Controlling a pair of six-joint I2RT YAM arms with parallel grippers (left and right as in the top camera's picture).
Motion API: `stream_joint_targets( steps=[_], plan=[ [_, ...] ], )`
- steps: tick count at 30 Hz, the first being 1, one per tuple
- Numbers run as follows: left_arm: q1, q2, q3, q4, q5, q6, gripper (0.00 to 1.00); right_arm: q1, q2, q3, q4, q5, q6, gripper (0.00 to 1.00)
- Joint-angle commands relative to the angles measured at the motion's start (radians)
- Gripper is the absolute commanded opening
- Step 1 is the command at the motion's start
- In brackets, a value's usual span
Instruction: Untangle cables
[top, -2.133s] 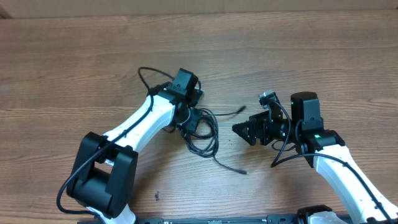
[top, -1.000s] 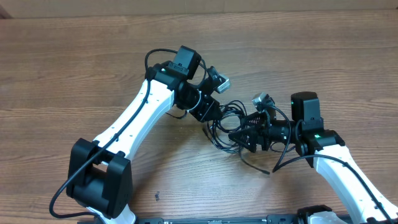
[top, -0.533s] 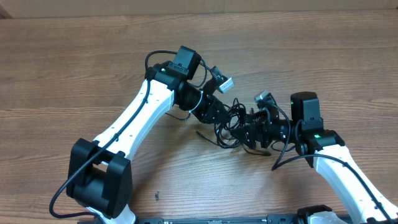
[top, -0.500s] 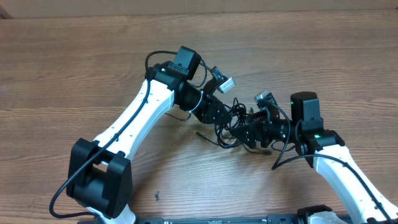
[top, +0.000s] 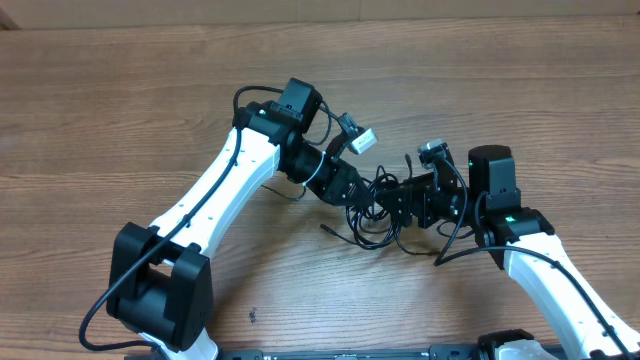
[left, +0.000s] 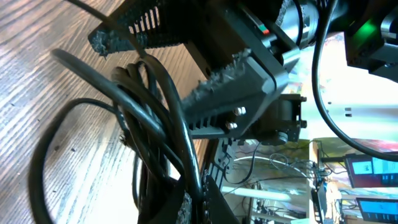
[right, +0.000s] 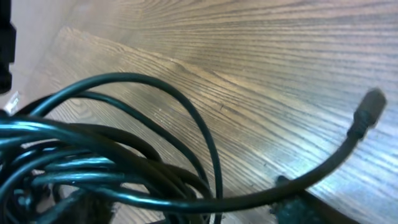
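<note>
While my left gripper (top: 352, 192) is clenched on the cables (top: 372, 225), my right gripper (top: 400, 200) has its jaws apart. They straddle the same bunch from the opposite side, and the left wrist view shows strands between the two fingers with nothing pinched yet.

Bundle location: right of table centre, directly between my two grippers. The upper part is held up between the grippers. The lower loops hang above the wooden table (top: 120, 90). One loose end (top: 325, 228) sticks out in the air just left of the loops. In the right wrist view a plug end (right: 372, 102) sticks out clear of the tangle on a single curved strand.

Handling, my judgement:
- The cords are thin, light and limp, with a bit of coil memory. The loops hold their round shape but should follow any pull.
- The jacket looks smooth, so a strand could slide through my pads under tension.
- Nothing looks fragile except perhaps the small plugs, so I won't squeeze those.

Where to grip: the bunch is several strands thick, and closing across all of it would likely just drag the whole knot. It is better to take one strand, just behind that free plug, and draw it away from my left grip. Pull gently, since a hard tug probably tightens the loops.
</note>
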Motion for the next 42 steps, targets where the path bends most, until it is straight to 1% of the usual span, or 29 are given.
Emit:
stream_joint_targets(
  steps=[1,2,4,7,8,11,14,15,16,17,18,19,20,21,25,27,30,32,36,42],
  plan=[
    [-0.007,-0.035,0.029,-0.014,0.056,0.022,0.04,0.004,-0.017,0.022,0.014,0.018,0.022,0.71],
    [-0.008,-0.036,0.029,-0.016,0.056,0.022,0.04,0.004,-0.017,0.022,0.016,0.017,0.022,0.68],
    [-0.008,-0.035,0.029,-0.018,0.056,0.022,0.04,0.004,-0.017,0.022,0.024,0.02,0.032,0.59],
    [-0.01,-0.035,0.029,-0.018,0.056,0.023,0.04,0.004,-0.017,0.022,0.043,0.035,0.075,0.36],
    [-0.01,-0.035,0.029,-0.018,0.056,0.023,0.04,0.004,-0.017,0.022,0.048,0.035,0.079,0.31],
    [-0.01,-0.035,0.029,-0.018,0.055,0.023,0.04,0.004,-0.017,0.022,0.053,0.035,0.079,0.23],
    [-0.01,-0.035,0.029,-0.018,0.056,0.022,0.04,0.004,-0.017,0.022,0.053,0.034,0.078,0.22],
    [-0.01,-0.035,0.029,-0.018,0.056,0.022,0.04,0.004,-0.017,0.022,0.054,0.034,0.078,0.24],
    [-0.01,-0.035,0.029,-0.018,0.056,0.022,0.04,0.004,-0.017,0.022,0.055,0.034,0.078,0.29],
    [-0.012,-0.035,0.029,-0.018,0.056,0.022,0.04,0.004,-0.017,0.022,0.057,0.034,0.078,0.39],
    [-0.014,-0.036,0.029,-0.018,0.056,0.022,0.04,0.004,-0.017,0.022,0.061,0.034,0.078,0.45],
    [-0.016,-0.035,0.029,-0.018,0.055,0.022,0.04,0.004,-0.017,0.022,0.066,0.034,0.078,0.46],
    [-0.018,-0.035,0.029,-0.018,0.055,0.022,0.04,0.004,-0.017,0.022,0.07,0.034,0.078,0.45],
    [-0.02,-0.035,0.029,-0.018,0.051,0.022,0.04,0.004,-0.017,0.022,0.076,0.034,0.078,0.42],
    [-0.028,-0.035,0.029,-0.018,0.04,0.022,0.04,0.004,-0.017,0.022,0.083,0.035,0.085,0.23],
    [-0.028,-0.035,0.029,-0.017,0.038,0.022,0.04,0.003,-0.017,0.022,0.083,0.035,0.1,0.17],
    [-0.026,-0.035,0.029,-0.017,0.016,0.022,0.04,0.002,-0.017,0.022,0.082,0.038,0.107,0.14],
    [-0.025,-0.035,0.029,-0.018,-0.018,0.022,0.04,0.002,-0.017,0.022,0.082,0.075,0.158,0.12],
    [-0.025,-0.035,0.029,-0.022,-0.111,0.014,0.04,0.002,-0.017,0.022,0.079,0.15,0.234,0.1],
    [-0.025,-0.035,0.029,-0.04,-0.294,-0.038,0.04,0.002,-0.017,0.022,0.076,0.216,0.311,0.09]
  ],
)
